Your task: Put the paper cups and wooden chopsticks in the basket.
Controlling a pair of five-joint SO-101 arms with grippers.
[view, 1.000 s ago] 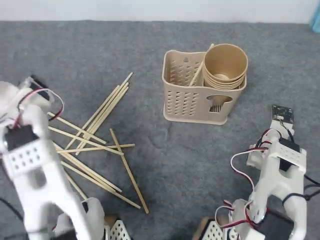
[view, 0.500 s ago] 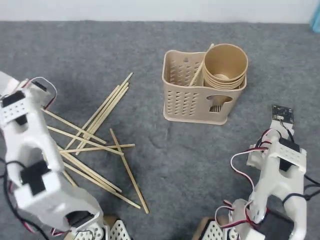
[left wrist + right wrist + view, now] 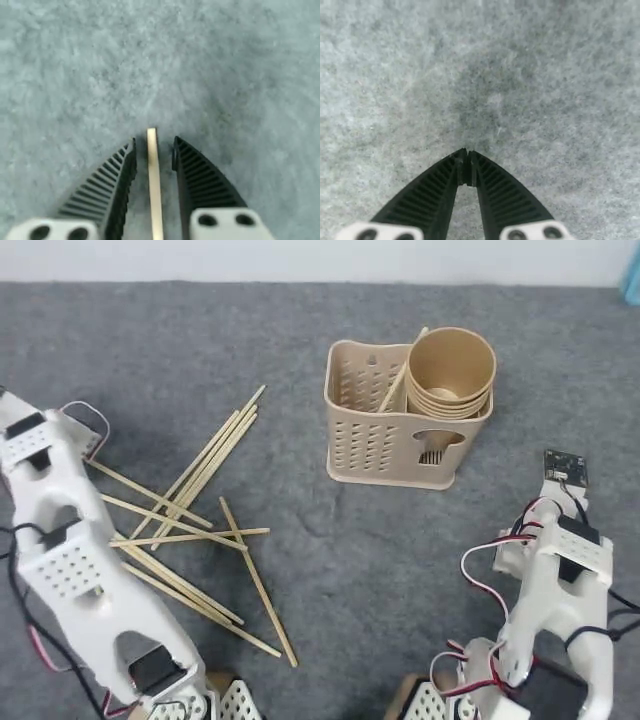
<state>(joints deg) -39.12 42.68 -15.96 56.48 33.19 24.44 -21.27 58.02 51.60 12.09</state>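
High view: cups sit in the basket, most chopsticks lie loose on the mat

A beige perforated basket [image 3: 372,445] stands on the grey mat [image 3: 350,560], toward the far side and a little right of centre. A nested stack of paper cups [image 3: 452,365] sits upright in its right end, with the rims rising above the basket wall. One wooden chopstick [image 3: 398,383] stands tilted in the basket just left of the cups, its top leaning toward them. Whether it touches the stack cannot be told.

To the left of the basket and well apart from it, the loose chopsticks [image 3: 200,475] are scattered on the mat. Several lie in a close bundle pointing toward the far right, and others cross beneath it or fan toward the near side.

At the left edge, the left arm [image 3: 60,540] bends over the left end of this scatter. In the left wrist view, the left gripper [image 3: 154,141] is low over the mat with its jaws narrowly parted. A single stick [image 3: 153,190] runs straight down the gap between them, and a sliver of mat shows on either side, so the ribbed fingers [image 3: 112,185] straddle it without pinching.

At the near right stands the right arm [image 3: 555,580], well apart from the basket. In the right wrist view, the right gripper [image 3: 468,152] has its tips pressed together, holding nothing, over bare mat.
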